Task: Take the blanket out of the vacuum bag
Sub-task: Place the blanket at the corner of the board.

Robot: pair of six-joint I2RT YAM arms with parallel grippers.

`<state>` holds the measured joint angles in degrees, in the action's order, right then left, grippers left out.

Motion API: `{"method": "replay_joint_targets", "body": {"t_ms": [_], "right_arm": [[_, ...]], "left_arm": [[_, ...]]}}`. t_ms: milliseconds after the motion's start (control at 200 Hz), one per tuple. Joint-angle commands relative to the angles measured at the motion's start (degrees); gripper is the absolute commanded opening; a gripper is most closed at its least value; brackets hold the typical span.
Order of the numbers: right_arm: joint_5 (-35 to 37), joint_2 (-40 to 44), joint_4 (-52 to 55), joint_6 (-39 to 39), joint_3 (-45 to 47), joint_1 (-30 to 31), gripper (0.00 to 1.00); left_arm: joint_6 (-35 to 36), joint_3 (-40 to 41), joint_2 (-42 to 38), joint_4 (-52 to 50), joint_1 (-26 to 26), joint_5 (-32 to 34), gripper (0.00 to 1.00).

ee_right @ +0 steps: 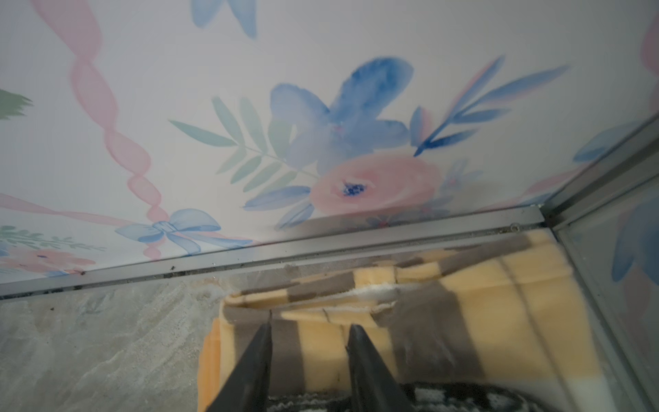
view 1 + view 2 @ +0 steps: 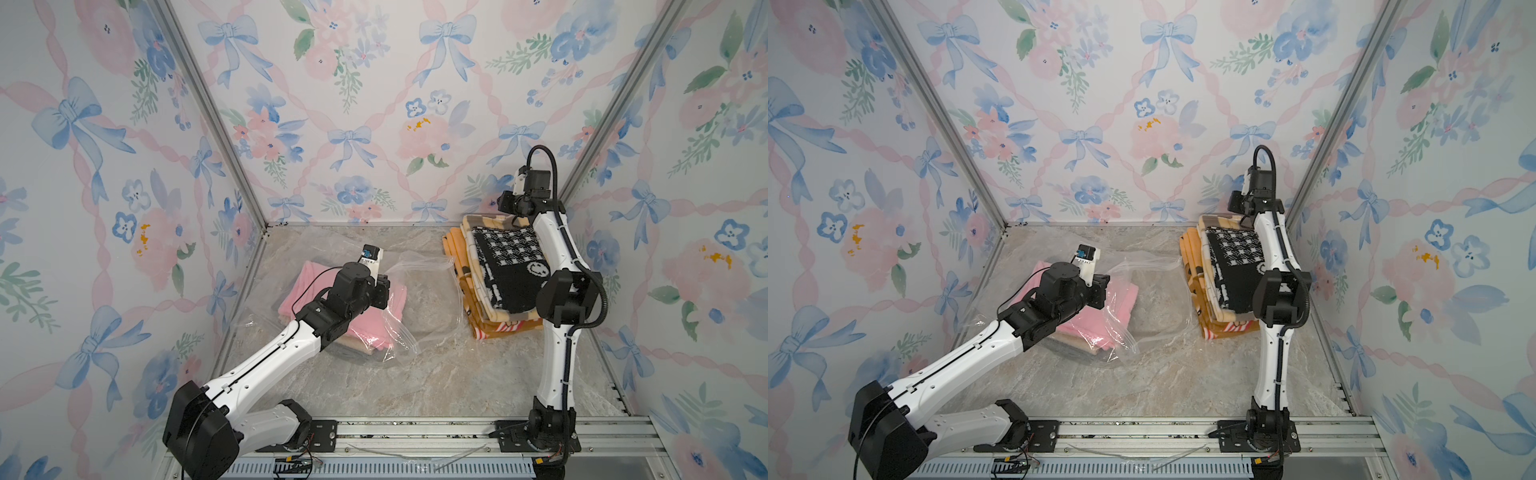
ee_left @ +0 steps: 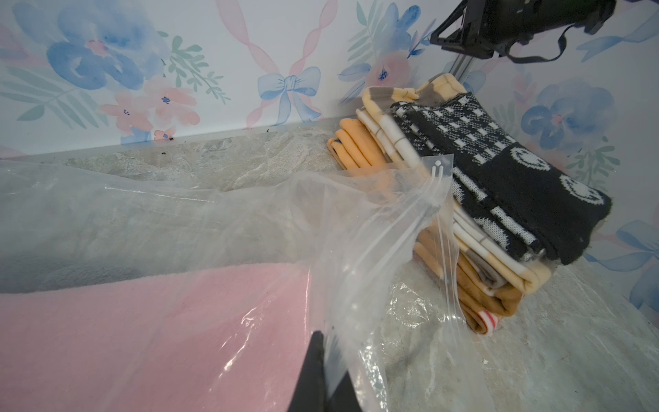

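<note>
In both top views the pink blanket [image 2: 303, 286] lies inside the vacuum bag [image 2: 419, 266], whose mouth faces the stack of folded blankets [image 2: 503, 274]; the left arm [image 2: 270, 349] is the nearer. The left wrist view shows the left fingers [image 3: 313, 371] pressed together on bag plastic at the blanket's stack-side edge. In the right wrist view the right fingers [image 1: 258, 356] hang spread, empty, over the stack.

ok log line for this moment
left gripper: shut on bag | right gripper: open above stack | pink blanket: inside bag
</note>
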<state>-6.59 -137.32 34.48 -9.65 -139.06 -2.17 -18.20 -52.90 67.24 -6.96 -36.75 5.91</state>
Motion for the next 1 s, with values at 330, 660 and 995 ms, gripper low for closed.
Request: {"method": "replay_joint_targets", "body": {"t_ms": [330, 660, 995], "right_arm": [[0.53, -10.40, 12.46, 3.41, -8.77, -0.17, 0.34], [2.91, -15.28, 8.75, 3.68, -10.82, -0.37, 0.35], [2.37, -14.78, -3.58, 3.50, -8.02, 0.63, 0.33]], "left_arm": [[-0.09, 1.50, -1.00, -0.46, -0.19, 1.14, 0.00], [0.08, 0.77, 1.07, -0.27, -0.08, 1.38, 0.00], [0.28, -1.32, 4.20, -0.36, -0.16, 0.62, 0.00]]}}
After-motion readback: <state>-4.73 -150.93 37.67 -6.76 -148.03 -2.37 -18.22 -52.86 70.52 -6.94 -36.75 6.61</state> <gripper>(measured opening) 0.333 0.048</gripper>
